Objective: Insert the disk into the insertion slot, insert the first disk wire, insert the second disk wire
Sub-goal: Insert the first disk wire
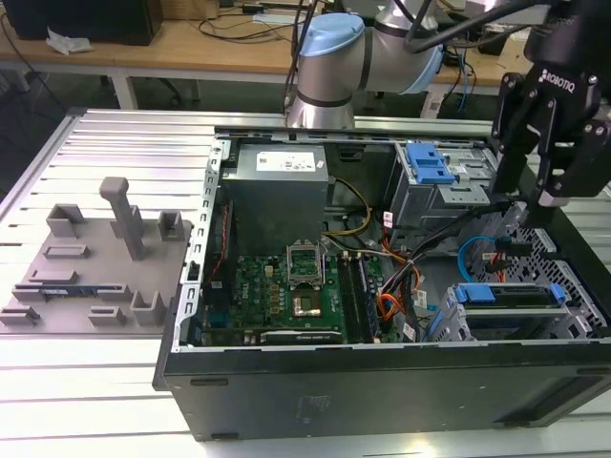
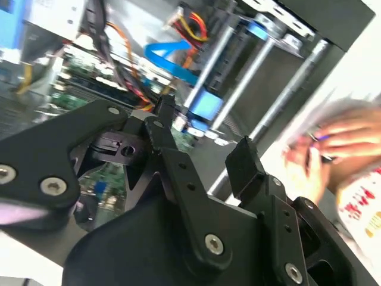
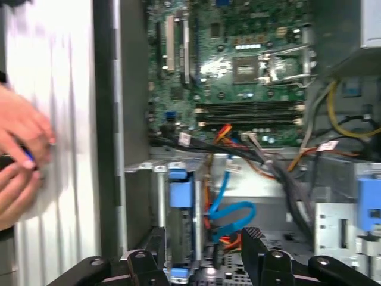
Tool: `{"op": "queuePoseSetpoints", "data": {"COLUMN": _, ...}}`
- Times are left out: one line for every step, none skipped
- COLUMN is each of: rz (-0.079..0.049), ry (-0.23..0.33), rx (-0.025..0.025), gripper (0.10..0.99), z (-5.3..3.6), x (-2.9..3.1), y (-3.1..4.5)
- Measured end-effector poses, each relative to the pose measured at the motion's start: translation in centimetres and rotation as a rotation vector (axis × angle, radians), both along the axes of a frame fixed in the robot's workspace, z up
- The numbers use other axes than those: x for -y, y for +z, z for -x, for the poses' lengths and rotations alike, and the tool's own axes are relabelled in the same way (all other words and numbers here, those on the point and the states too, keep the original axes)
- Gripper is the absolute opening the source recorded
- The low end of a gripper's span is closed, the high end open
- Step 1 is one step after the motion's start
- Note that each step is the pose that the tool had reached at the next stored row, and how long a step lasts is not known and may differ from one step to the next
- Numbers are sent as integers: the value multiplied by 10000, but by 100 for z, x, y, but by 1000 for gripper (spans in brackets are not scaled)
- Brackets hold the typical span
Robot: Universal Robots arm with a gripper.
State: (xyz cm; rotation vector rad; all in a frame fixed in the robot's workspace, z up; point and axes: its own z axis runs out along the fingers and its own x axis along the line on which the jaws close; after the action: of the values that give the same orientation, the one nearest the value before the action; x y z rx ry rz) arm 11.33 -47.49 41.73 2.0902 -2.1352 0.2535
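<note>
Open computer case, hand hovering near light-blue second disk wire

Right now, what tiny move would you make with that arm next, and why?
Probably a short, slow drop straight toward the light-blue flat cable: in the first wrist view it loops between the open, empty jaws of the gripper. Slow, because a person's hand is close beside the case.

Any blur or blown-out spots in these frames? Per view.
Second wrist view: person's hand motion-smeared, white surface behind it blown out. First wrist view: person's hand blurred, slatted table washed out, motherboard slightly soft. Exterior view: slatted table blown out at lower left, no glare on the computer case.
</note>
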Motion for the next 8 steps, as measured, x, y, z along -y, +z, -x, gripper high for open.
{"op": "queuePoseSetpoints", "data": {"rz": 181, "ry": -23, "rx": 18, "gripper": 624, "z": 0, "x": 0, "y": 1}}
{"op": "queuePoseSetpoints", "data": {"rz": 290, "ry": -59, "rx": 54, "gripper": 624, "z": 0, "x": 0, "y": 0}}
{"op": "queuePoseSetpoints", "data": {"rz": 337, "ry": -101, "rx": 99, "gripper": 624, "z": 0, "x": 0, "y": -3}}
{"op": "queuePoseSetpoints", "data": {"rz": 353, "ry": -168, "rx": 155, "gripper": 624, "z": -1, "x": 0, "y": -8}}
{"op": "queuePoseSetpoints", "data": {"rz": 362, "ry": -216, "rx": 192, "gripper": 624, "z": -1, "x": 0, "y": -12}}
{"op": "queuePoseSetpoints", "data": {"rz": 381, "ry": -255, "rx": 267, "gripper": 624, "z": 2, "x": 5, "y": -22}}
{"op": "queuePoseSetpoints", "data": {"rz": 397, "ry": -256, "rx": 289, "gripper": 624, "z": 13, "x": 19, "y": -29}}
{"op": "queuePoseSetpoints", "data": {"rz": 399, "ry": -256, "rx": 305, "gripper": 624, "z": 28, "x": 26, "y": -39}}
